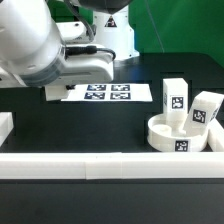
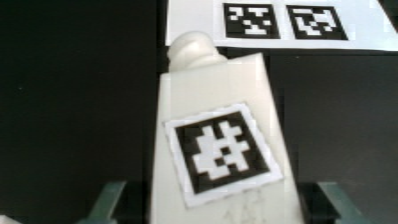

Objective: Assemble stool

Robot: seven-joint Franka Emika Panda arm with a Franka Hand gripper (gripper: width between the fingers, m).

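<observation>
So the wrist view is pretty much filled by one white blocky plastic stool leg (image 2: 214, 120), with the claw (image 2: 222, 195) straddling its near end. The dark fingers (image 2: 114, 198) sit one on each side at a middling spread. There's a thin dark sliver between each finger and the plastic, but it's pinching the leg, not just bracketing it. The leg isn't lying on the black surface (image 1: 90, 125) but lifted off it.

Orientation: the long axis runs straight out from the claw toward the marker board (image 2: 285, 22). The rounded peg end (image 2: 192, 45) points at that board and the blunt end is back between the fingers. The face with the black-and-white tag (image 2: 222, 150) looks up at the camera.

Handling-wise I'd guess hard, stiff plastic that's light and not fragile, but smooth enough to twist in a loose grip. The best hold looks like across the two flat side faces on the blunt half, leaving the peg free.

In the exterior view the bulky grey-white arm (image 1: 40, 45) at about 10 o'clock hides the claw and this leg almost completely. The round white plastic seat (image 1: 165, 138) is down at 4 o'clock, well apart from the arm. A white tagged upright leg (image 1: 175, 97) and a second, tilted leg (image 1: 206, 110) stand on it. The marker board is at roughly 10 o'clock from the seat.
</observation>
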